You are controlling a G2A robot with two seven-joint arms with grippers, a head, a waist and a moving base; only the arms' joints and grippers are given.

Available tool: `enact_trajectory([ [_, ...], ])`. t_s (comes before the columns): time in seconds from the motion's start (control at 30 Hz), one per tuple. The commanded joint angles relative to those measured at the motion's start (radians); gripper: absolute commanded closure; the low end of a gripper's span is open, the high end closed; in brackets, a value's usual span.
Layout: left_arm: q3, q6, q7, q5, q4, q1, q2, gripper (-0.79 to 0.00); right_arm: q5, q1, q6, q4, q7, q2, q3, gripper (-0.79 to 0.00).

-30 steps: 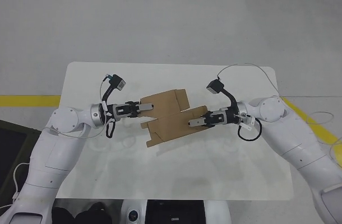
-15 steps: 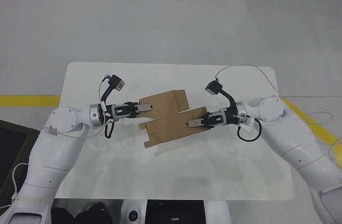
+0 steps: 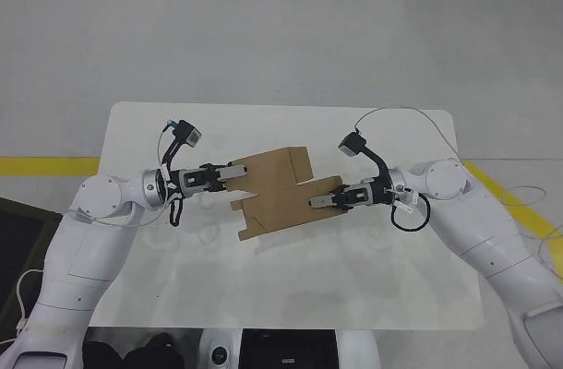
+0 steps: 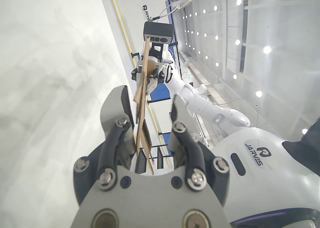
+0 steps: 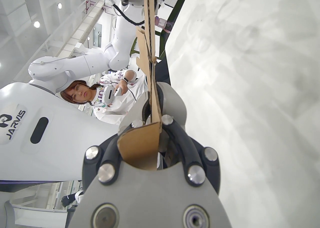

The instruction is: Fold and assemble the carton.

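From above, the carton (image 3: 277,189) is a flat brown sheet. Wrist views show it edge-on, with the left tool (image 4: 150,104) apart around it and the right tool (image 5: 153,106) clamped on it.

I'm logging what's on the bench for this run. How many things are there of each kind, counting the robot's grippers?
carton: 1
grippers: 2 (left gripper, right gripper)
table: 1
Total: 4
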Motion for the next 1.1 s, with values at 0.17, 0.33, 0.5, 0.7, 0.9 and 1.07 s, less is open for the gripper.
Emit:
enact_trajectory([
  [0.17,-0.001,0.010,-0.007,-0.013,0.001,0.007,0.001,-0.785,-0.005,0.000,0.026,0.029,-0.004,-0.012,0.005,0.000],
  [0.33,-0.001,0.022,-0.009,-0.018,0.002,0.009,0.002,-0.785,-0.015,-0.004,0.047,0.042,-0.017,-0.016,0.016,0.000],
  [0.5,-0.011,0.043,-0.005,-0.029,-0.009,0.000,0.003,-0.785,-0.029,-0.011,0.059,0.045,-0.022,-0.020,0.025,0.000],
  [0.7,-0.025,0.067,-0.007,-0.056,-0.032,0.000,0.005,-0.785,-0.041,-0.019,0.070,0.054,-0.030,-0.026,0.035,0.000],
  [0.9,-0.032,0.079,-0.007,-0.067,-0.055,0.005,0.007,-0.785,-0.052,-0.021,0.084,0.044,-0.028,-0.032,0.042,0.000],
  [1.07,-0.005,0.078,0.021,-0.060,-0.041,-0.010,0.001,-0.785,-0.067,-0.021,0.096,0.004,-0.021,-0.038,0.043,0.000],
])
